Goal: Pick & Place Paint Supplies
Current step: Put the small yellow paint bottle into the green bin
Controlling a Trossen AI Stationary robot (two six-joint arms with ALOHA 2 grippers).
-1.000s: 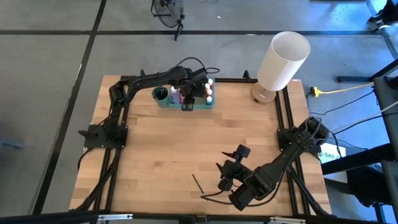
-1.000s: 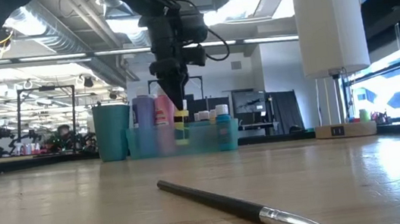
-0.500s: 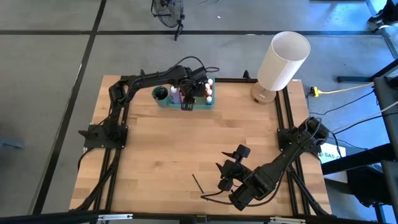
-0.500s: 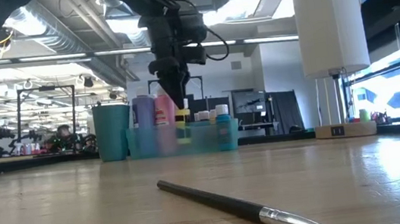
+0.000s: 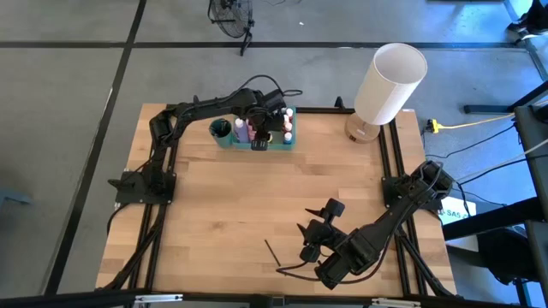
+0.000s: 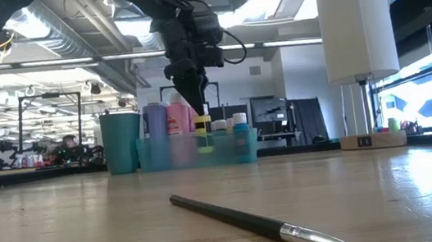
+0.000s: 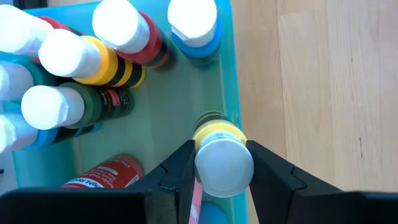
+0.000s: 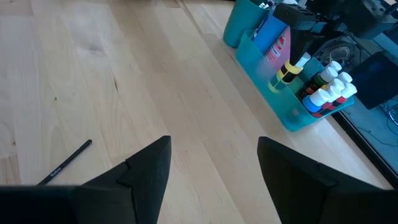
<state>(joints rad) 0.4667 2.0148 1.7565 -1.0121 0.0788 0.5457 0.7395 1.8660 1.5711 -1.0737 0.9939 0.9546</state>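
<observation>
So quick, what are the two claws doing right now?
Left gripper: closed on a yellow paint bottle, over the tray.
Right gripper: open, empty, above the table.

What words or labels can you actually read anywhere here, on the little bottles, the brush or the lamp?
None can be read.
Red paint bottle lying in the tray: white print on its label, too blurred to read.
Green bottle: a small red-and-white label, too small to read.
Pink bottle: faint marks on its label, unreadable.
Paintbrush: tiny light lettering on the handle, unreadable.
Lamp: no text visible.
</observation>
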